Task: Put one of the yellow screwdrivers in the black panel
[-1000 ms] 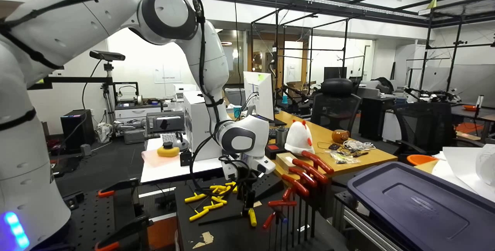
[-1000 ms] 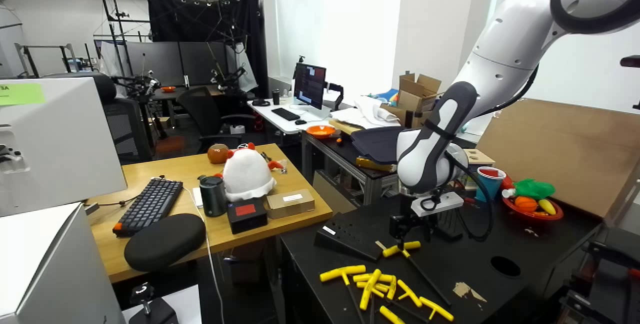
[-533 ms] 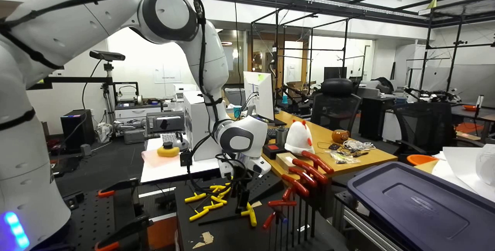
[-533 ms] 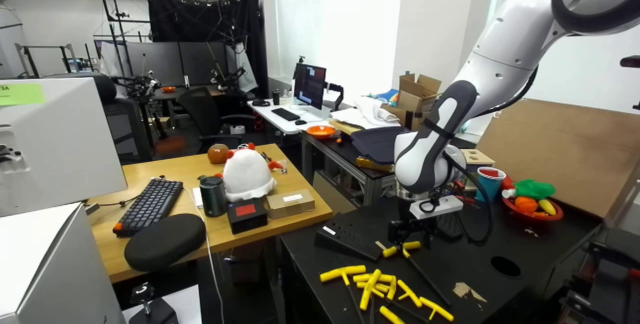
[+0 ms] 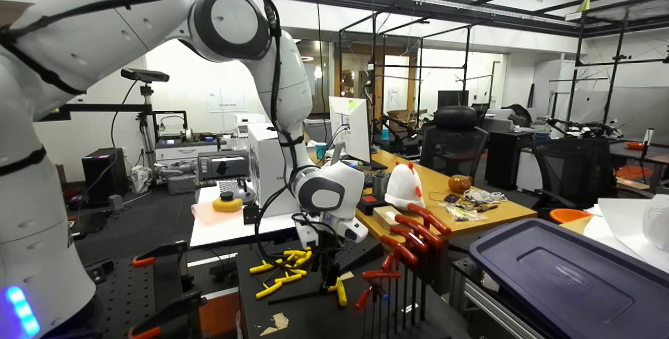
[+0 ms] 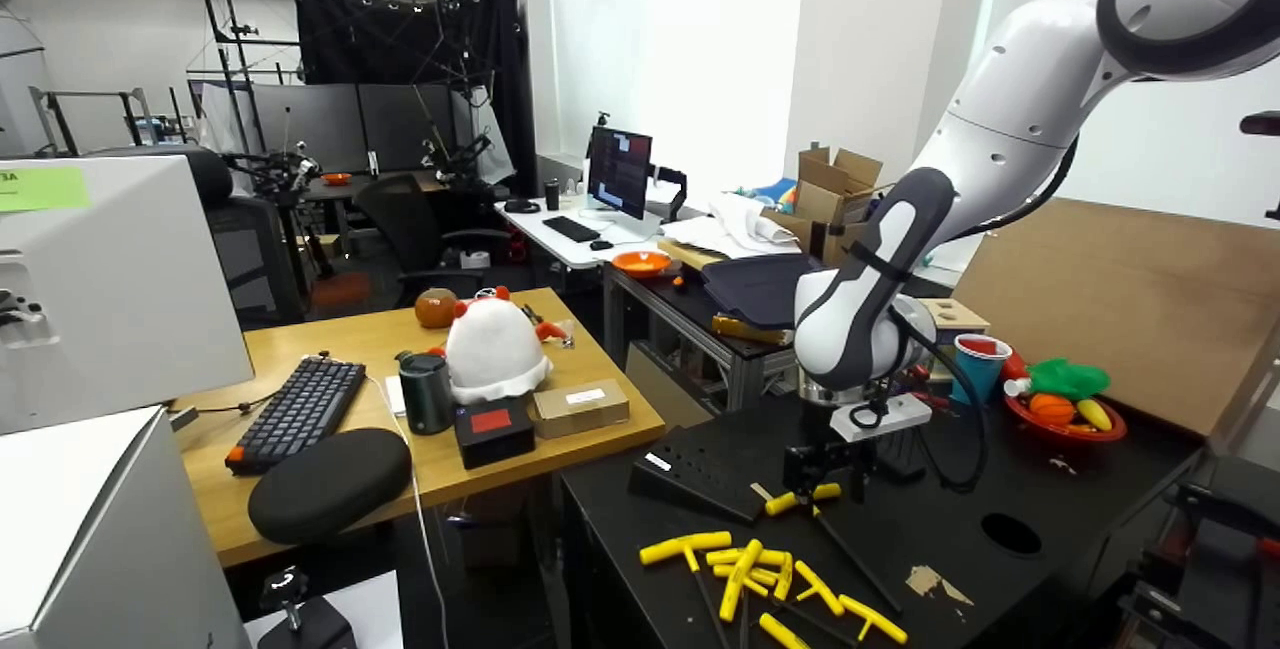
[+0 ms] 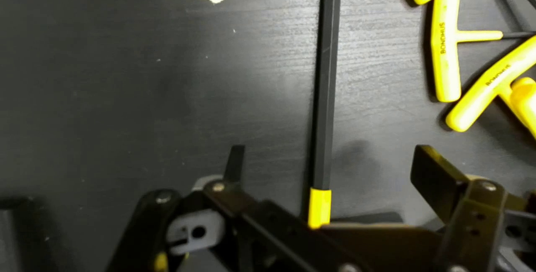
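My gripper [image 5: 329, 278] is open and low over a yellow T-handled screwdriver [image 5: 341, 293]. In the wrist view the open fingertips [image 7: 329, 156] stand either side of its black shaft [image 7: 328, 75], apart from it. The gripper hides most of its handle; only a yellow collar [image 7: 319, 207] shows there. In an exterior view the gripper [image 6: 826, 491] partly covers this handle [image 6: 785, 504]. More yellow screwdrivers [image 6: 740, 574] lie in a loose pile beside it. A separate stand holds upright red-handled tools. The black panel, a sloped block with holes [image 6: 695, 479], lies on the table.
The black table [image 6: 960, 499] has a round hole and torn tan patches. A blue cup [image 6: 980, 369] and an orange bowl of toy food [image 6: 1065, 424] stand on it. A wooden desk [image 6: 600, 429] and a large dark lidded box [image 5: 569, 281] are nearby.
My gripper has shifted slightly sideways and back, and is now a little lower over the yellow handle. The screwdrivers and the red-handled tools have not moved.
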